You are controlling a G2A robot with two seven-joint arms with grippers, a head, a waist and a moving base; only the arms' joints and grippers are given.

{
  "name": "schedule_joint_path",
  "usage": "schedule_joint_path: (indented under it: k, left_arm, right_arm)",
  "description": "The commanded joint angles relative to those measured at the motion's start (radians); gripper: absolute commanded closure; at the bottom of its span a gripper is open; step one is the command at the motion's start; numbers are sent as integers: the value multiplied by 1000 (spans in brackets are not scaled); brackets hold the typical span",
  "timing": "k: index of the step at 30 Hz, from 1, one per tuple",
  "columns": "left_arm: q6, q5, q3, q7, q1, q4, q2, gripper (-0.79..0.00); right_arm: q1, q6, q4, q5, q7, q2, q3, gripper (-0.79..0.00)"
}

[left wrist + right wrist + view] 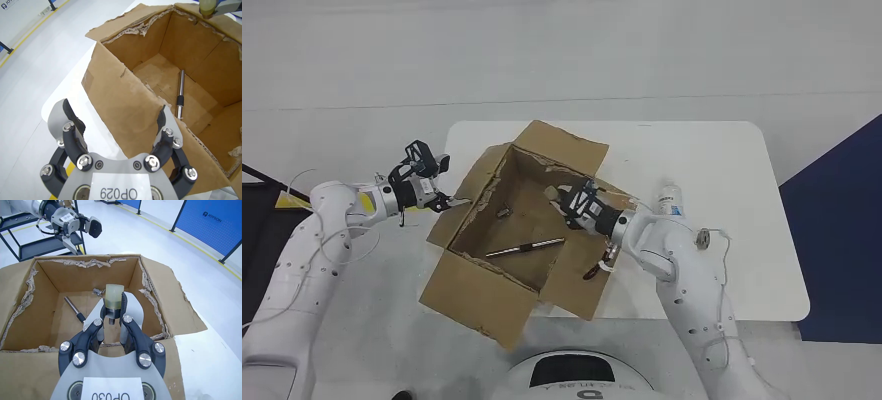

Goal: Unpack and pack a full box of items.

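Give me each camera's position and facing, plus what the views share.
Top view: above the arms, looking down at the table and open box; both arms, left gripper and right gripper show.
Left wrist view: outside the box, facing into it over a wall; its own open fingers show.
Right wrist view: over the box rim, facing across it; own gripper shut on a yellowish cylinder, left gripper beyond.
Shared: both wrist views see the metal rod on the box floor.
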Motion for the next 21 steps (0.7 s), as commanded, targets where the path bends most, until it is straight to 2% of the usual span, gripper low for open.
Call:
schedule_joint_path:
  k: [1, 3, 5, 7, 11, 17, 21]
  left_arm:
    - [0, 0, 0, 0, 0, 0, 0, -785]
    - [0, 0, 0, 0, 0, 0, 0, -785]
    - [0, 0, 0, 0, 0, 0, 0, -785]
    - [0, 0, 0, 0, 0, 0, 0, -785]
    - [0, 0, 0, 0, 0, 0, 0, -785]
    - [0, 0, 0, 0, 0, 0, 0, -785]
    - [0, 0, 0, 0, 0, 0, 0, -785]
  right_arm:
    - [3, 0, 2, -1, 1, 0, -2, 0]
    - [3, 0, 2, -1, 1, 0, -2, 0]
    - [7, 61, 8, -14, -7, -2, -1, 0]
    - [12, 65, 37, 100, -48, -2, 29, 0]
    - [-45, 99, 15, 173, -64, 18, 171, 0]
    - [-201, 158, 17, 376, -176, 43, 449, 0]
    - [-237, 296, 89, 439, -147, 52, 567, 0]
